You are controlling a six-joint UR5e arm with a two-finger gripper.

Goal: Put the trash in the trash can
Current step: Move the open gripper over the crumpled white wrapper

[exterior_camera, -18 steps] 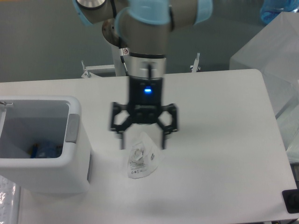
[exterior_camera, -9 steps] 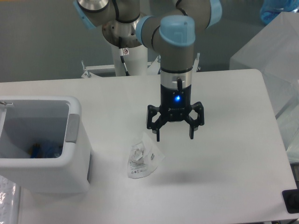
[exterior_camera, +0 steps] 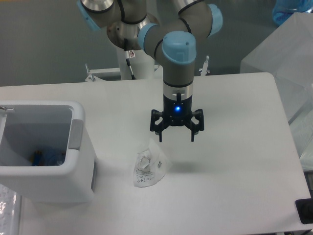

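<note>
A crumpled white-clear plastic wrapper (exterior_camera: 148, 167) with small dark print lies on the white table. My gripper (exterior_camera: 175, 137) hangs open just above and to the right of it, with nothing between its fingers. The white boxy trash can (exterior_camera: 73, 169) stands at the left, its grey patch facing the wrapper. Inside it, a bluish crushed bottle (exterior_camera: 48, 157) lies at the bottom.
The arm's base stands at the back of the table (exterior_camera: 234, 176). Clear plastic sheeting (exterior_camera: 288, 63) covers something at the right edge. A small black object (exterior_camera: 305, 210) sits at the front right corner.
The gripper has moved from directly over the wrapper to the right, then drifted slightly back left and farther away. It stays open. The wrapper has not moved.
</note>
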